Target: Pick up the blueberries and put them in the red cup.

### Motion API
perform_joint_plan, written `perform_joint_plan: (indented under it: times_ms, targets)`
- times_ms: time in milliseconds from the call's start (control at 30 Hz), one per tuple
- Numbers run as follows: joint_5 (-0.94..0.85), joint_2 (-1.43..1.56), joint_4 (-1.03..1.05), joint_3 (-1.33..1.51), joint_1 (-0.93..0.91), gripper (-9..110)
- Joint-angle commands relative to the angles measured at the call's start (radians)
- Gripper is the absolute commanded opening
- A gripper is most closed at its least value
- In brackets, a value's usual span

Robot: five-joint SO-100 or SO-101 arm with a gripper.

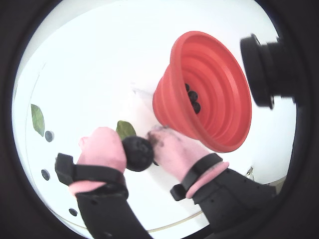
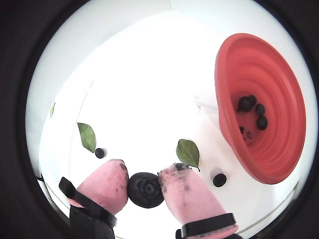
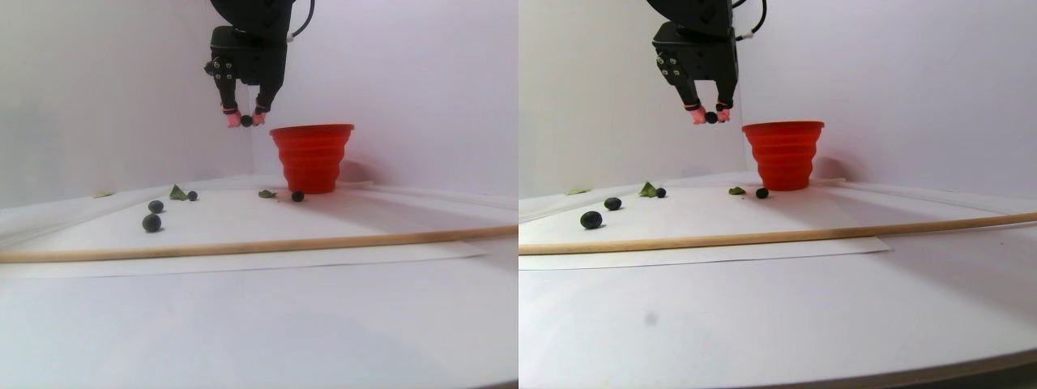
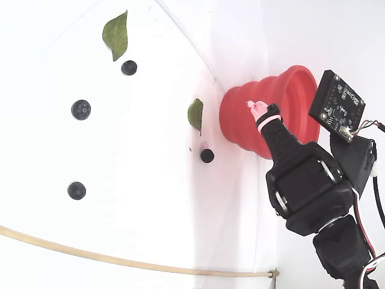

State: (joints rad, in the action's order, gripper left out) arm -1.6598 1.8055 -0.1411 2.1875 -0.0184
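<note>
One of the blueberries [image 2: 145,189] is clamped between the two pink fingertips [image 2: 104,186] of the end effector [image 1: 138,149], which is closed on it and held in the air. In the stereo pair view the end effector is seen raised well above the surface [image 3: 243,324], near the rim level of the red cup [image 3: 312,158] and to its left, not over the opening. The red cup stands upright on a white sheet [image 3: 324,219] near the back wall. In both wrist views several dark berries [image 2: 252,110] are seen lying at the cup's bottom.

Other berries are left on the sheet. One [image 4: 207,155] lies just beside the cup's base, close to a green leaf [image 4: 195,114]. In the fixed view three more are spread farther from the cup: one [image 4: 129,67] beside a second leaf [image 4: 116,33], one [image 4: 80,109] in the open, and one [image 4: 76,190] nearest to a thin wooden rod [image 4: 120,259]. The rod is laid across the sheet, in front of all the berries in the stereo pair view. The pink fingertips are marked with dark stains.
</note>
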Motion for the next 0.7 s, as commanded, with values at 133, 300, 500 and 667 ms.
perform_joint_plan:
  times_ms: [133, 300, 500, 667]
  targets:
    - [0.008, 0.135, 0.009, -0.06, -0.015, 11]
    - [0.005, 0.129, 0.009, -0.087, -0.038, 11]
    - [-0.002, 0.118, 0.009, -0.12, -0.066, 11]
    - [-0.008, 0.103, 0.009, -0.15, -0.089, 11]
